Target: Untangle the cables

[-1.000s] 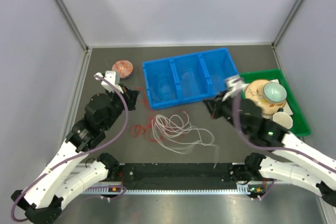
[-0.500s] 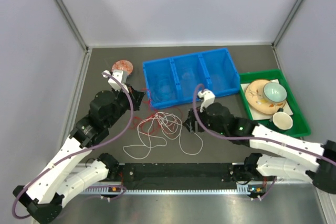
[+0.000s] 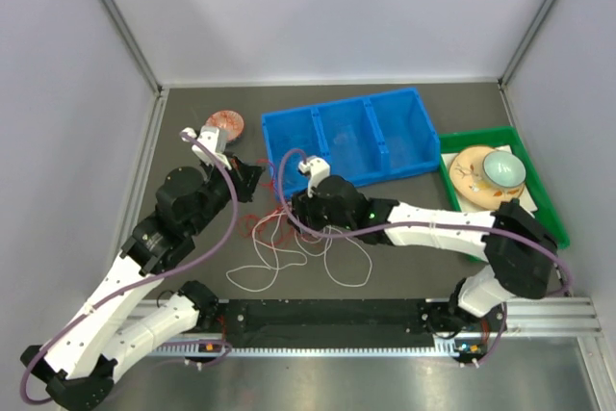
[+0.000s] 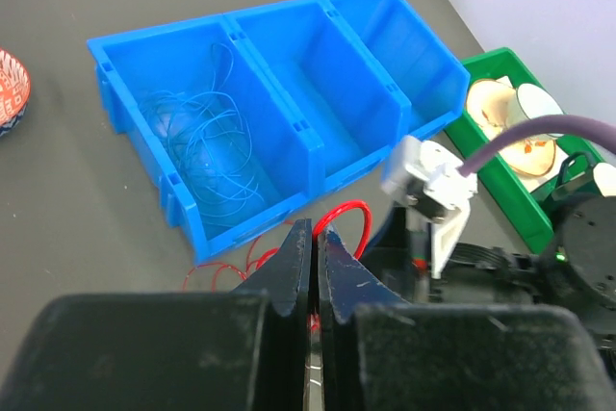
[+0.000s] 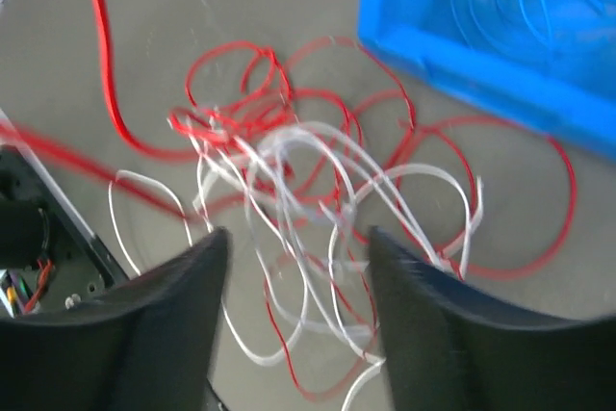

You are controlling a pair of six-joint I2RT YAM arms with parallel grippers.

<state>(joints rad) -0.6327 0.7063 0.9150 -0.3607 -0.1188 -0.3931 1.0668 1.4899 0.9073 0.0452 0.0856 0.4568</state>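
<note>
Beside bin [image 5: 452, 50] edge — tangled cables [image 5: 289, 190]

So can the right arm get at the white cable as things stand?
Probably yes. The right arm's fingers stand open right over the white cable with nothing between them, though the red cable is woven through it and may get caught too.
</note>
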